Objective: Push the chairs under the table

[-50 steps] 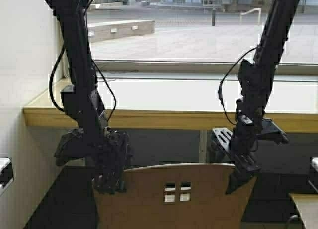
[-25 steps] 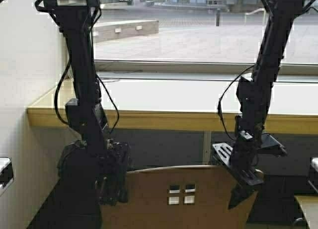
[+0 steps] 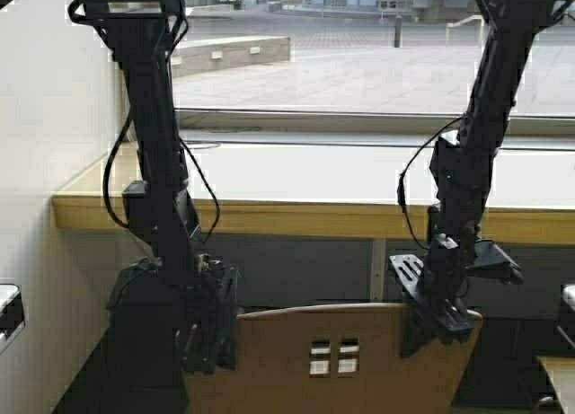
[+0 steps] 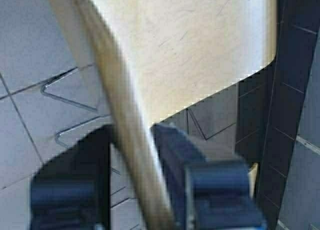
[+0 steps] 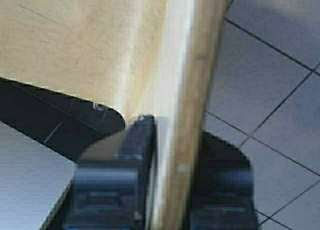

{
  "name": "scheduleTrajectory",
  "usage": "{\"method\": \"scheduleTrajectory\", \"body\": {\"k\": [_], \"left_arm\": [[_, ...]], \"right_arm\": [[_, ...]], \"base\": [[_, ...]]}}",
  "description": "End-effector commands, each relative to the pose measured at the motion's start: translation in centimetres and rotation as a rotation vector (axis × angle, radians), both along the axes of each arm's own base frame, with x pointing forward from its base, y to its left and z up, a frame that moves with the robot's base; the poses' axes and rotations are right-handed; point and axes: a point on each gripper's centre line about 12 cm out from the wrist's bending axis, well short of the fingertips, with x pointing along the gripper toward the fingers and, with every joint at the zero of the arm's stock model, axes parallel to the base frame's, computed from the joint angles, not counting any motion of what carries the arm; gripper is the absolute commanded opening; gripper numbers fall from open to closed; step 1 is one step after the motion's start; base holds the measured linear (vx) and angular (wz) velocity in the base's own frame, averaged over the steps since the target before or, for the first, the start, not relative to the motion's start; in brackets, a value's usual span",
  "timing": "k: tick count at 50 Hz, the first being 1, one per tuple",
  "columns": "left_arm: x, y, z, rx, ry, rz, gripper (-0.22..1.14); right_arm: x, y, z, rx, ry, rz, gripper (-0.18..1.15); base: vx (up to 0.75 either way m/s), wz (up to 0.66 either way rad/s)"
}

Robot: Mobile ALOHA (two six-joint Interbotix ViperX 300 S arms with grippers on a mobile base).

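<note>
The chair (image 3: 332, 356) stood squarely before the worktop (image 3: 296, 218), its backrest running crosswise, parallel to the worktop's wood edge. The left pincer (image 3: 208, 340) was closing on the backrest's left edge and the right pincer (image 3: 429, 329) on its right, the plywood between the jaws in both wrist views. The worktop lay straight ahead of both, so an even forward push looked called for.

Seen from high behind both arms, facing forward and down toward the table (image 3: 359, 218) and the window beyond. From each wrist, pressed close against the backrest edge of the chair (image 3: 341, 360) (image 4: 125, 120) (image 5: 185, 90), looking down at floor tiles. Shared by all three: that backrest.
</note>
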Motion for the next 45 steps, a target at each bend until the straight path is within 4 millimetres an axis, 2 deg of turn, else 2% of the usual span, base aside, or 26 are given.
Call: {"method": "scheduleTrajectory", "body": {"k": [1, 5, 14, 28, 45], "left_arm": [[1.3, -0.6, 1.0, -0.021, -0.044, 0.004, 0.04], [1.4, -0.6, 1.0, -0.021, -0.046, 0.005, 0.04], [1.7, -0.6, 1.0, -0.025, -0.05, 0.018, 0.04], [2.8, 0.7, 1.0, -0.023, -0.058, 0.054, 0.04], [3.8, 1.9, 1.0, -0.022, -0.068, 0.078, 0.04]], "right_arm": [[0.0, 0.4, 0.3, -0.011, -0.014, 0.062, 0.0], [-0.4, 0.3, 0.2, -0.01, -0.003, 0.064, 0.04], [-1.2, 0.2, 0.0, -0.009, 0.021, 0.069, 0.04], [-1.4, 0.1, -0.6, -0.013, 0.029, 0.073, 0.04], [-2.8, 0.9, -1.7, -0.032, 0.057, 0.131, 0.04]], "base": [[0.04, 0.03], [0.05, 0.03], [0.09, 0.0], [0.17, -0.04], [0.21, -0.02]]}}
